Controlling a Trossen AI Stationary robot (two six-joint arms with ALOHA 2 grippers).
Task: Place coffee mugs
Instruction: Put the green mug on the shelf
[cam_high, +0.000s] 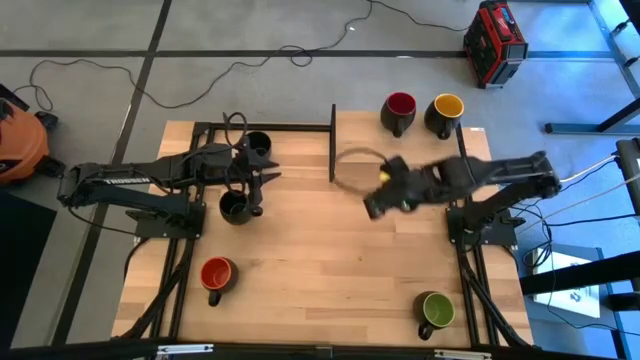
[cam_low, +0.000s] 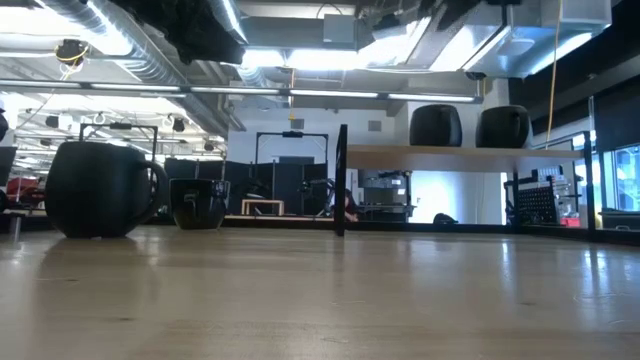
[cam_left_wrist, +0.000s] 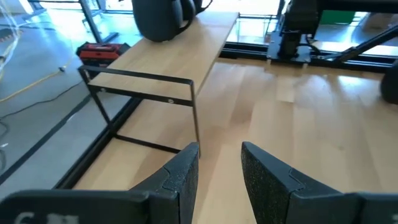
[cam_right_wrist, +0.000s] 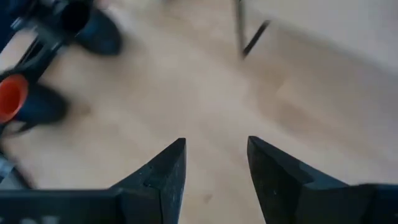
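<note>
Six Mugs on the Bench, Both Tools Empty

Six coffee mugs sit on the wooden bench (cam_high: 320, 260). The red mug (cam_high: 399, 108) and the yellow mug (cam_high: 445, 112) stand side by side on the raised shelf (cam_high: 400, 145) at the far right. One black mug (cam_high: 257, 144) is at the far left, and another black mug (cam_high: 233, 207) stands a bit nearer. A second red mug (cam_high: 216, 275) is near the left front. The green mug (cam_high: 436, 310) is near the right front.

The left tool (cam_high: 268, 175) is up in the air between the two black mugs, well above both, touching neither. Its fingers (cam_left_wrist: 180, 177) are apart and hold nothing.

The right tool (cam_high: 372, 205) hangs over the middle of the bench, well apart from every mug. Its fingers (cam_right_wrist: 163, 174) are apart too, with only bare wood between them.
</note>
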